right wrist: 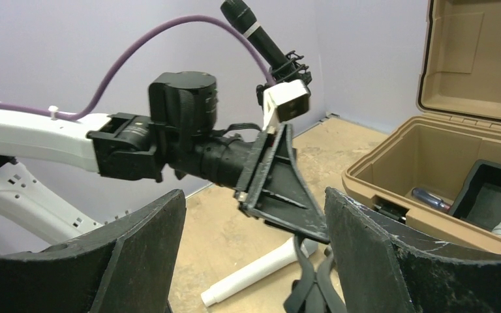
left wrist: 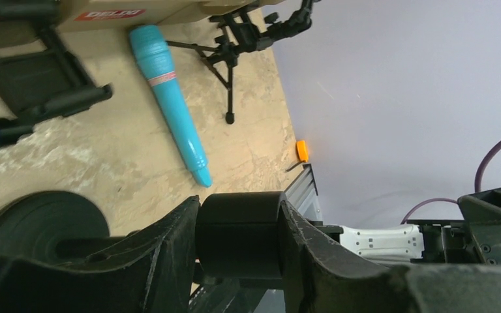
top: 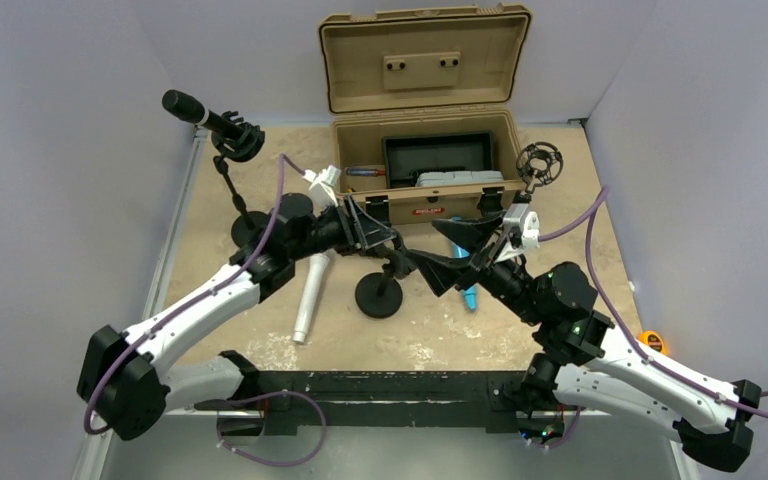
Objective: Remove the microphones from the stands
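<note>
Sandy tabletop (top: 430, 335), dead centre: left gripper (top: 388, 243) is clenched on an empty black microphone holder right above the stand (top: 380, 296) base, while the right gripper (top: 425, 243) gapes empty at its 4 o'clock.

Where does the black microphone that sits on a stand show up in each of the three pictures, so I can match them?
Top external: the black microphone is at the upper left, close to the wall.
Left wrist: not in it.
Right wrist: top centre, slanting up against the wall.
Shared landmark: the tan case, at top centre there, along the top edge in the left wrist view, and at the right in the right wrist view.
</note>
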